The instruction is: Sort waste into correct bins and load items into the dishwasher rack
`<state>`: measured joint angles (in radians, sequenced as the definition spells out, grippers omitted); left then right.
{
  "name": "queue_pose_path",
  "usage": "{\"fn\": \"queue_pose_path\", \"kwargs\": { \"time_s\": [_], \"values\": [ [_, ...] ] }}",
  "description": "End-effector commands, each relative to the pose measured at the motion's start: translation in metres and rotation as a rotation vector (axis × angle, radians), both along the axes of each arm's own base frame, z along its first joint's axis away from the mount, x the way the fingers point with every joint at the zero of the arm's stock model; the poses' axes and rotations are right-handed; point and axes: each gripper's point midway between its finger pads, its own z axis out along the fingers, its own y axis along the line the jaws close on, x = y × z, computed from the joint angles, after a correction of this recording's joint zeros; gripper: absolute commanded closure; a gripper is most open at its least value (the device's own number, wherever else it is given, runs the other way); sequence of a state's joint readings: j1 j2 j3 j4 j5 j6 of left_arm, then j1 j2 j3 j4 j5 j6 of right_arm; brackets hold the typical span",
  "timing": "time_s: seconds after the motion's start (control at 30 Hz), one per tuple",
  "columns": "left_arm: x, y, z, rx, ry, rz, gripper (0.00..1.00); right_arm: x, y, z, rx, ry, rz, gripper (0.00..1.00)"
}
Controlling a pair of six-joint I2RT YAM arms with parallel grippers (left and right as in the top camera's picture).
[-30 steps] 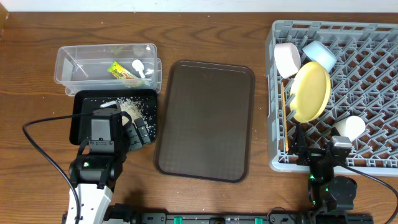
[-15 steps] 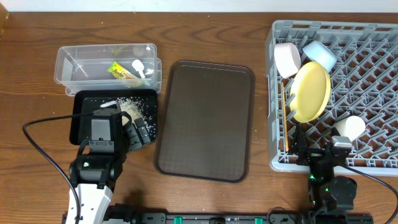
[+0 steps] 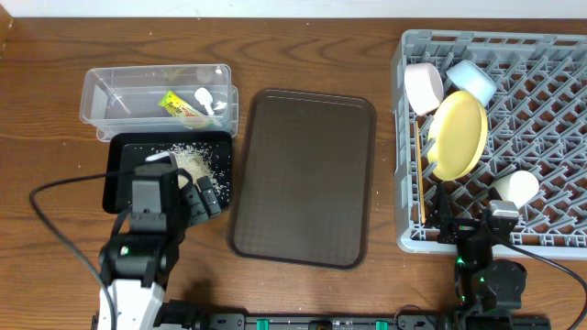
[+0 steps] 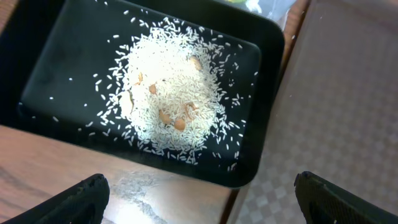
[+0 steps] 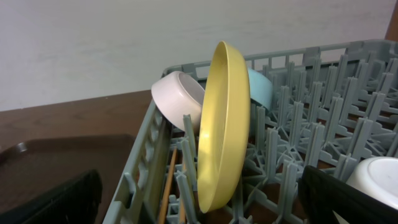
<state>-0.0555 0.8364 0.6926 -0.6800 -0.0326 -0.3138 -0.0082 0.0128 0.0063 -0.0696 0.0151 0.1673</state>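
Observation:
The clear tub point(image 3: 156, 92) holds the snack wrapper point(image 3: 177, 105) and white scrap point(image 3: 209, 99). Rice point(image 4: 168, 99) lies heaped in the black tray point(image 4: 37, 62), seen from overhead as tray point(image 3: 124, 151). My left gripper point(image 3: 202, 197) point(image 4: 199, 199) hangs open and empty over that tray's near right corner. In the grey rack point(image 3: 550, 137) stand the yellow plate point(image 5: 224, 124), white bowl point(image 5: 177, 93), blue bowl point(image 5: 261, 87), cup point(image 5: 376, 177) and chopsticks point(image 5: 168, 186). My right gripper point(image 3: 470, 220) point(image 5: 199, 199) is open at the rack's near edge, holding nothing.
The dark brown serving tray point(image 3: 303, 179) lies between the bins and the rack, bare. Its edge borders the black tray point(image 4: 329, 93). A black cable point(image 3: 41, 197) loops left of the left arm. A pale wall stands behind the rack point(image 5: 124, 37).
The left wrist has shifted slightly back and to the left over the black tray. The right arm and all objects are as before.

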Motion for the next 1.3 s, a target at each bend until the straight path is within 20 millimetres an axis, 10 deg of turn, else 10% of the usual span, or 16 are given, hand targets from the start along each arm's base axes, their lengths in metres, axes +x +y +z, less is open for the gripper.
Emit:
{"fn": "queue_pose_path", "kwargs": {
  "time_s": [0.0, 0.7, 0.9, 1.27],
  "values": [
    [-0.003, 0.006, 0.011, 0.031, -0.082, 0.018, 0.02, 0.000, 0.002, 0.000, -0.015, -0.002, 0.011, 0.01],
    [0.006, 0.010, 0.025, 0.175, -0.848, -0.042, 0.02, 0.000, 0.003, 0.000, -0.015, -0.002, 0.012, 0.01],
    [0.002, 0.009, 0.035, 0.301, -0.879, -0.110, 0.02, 0.000, 0.003, 0.000, -0.015, -0.002, 0.012, 0.01],
    [-0.002, -0.002, -0.004, 0.272, -0.731, -0.195, 0.02, 0.000, 0.003, 0.000, -0.015, -0.002, 0.012, 0.01]
  ]
}}
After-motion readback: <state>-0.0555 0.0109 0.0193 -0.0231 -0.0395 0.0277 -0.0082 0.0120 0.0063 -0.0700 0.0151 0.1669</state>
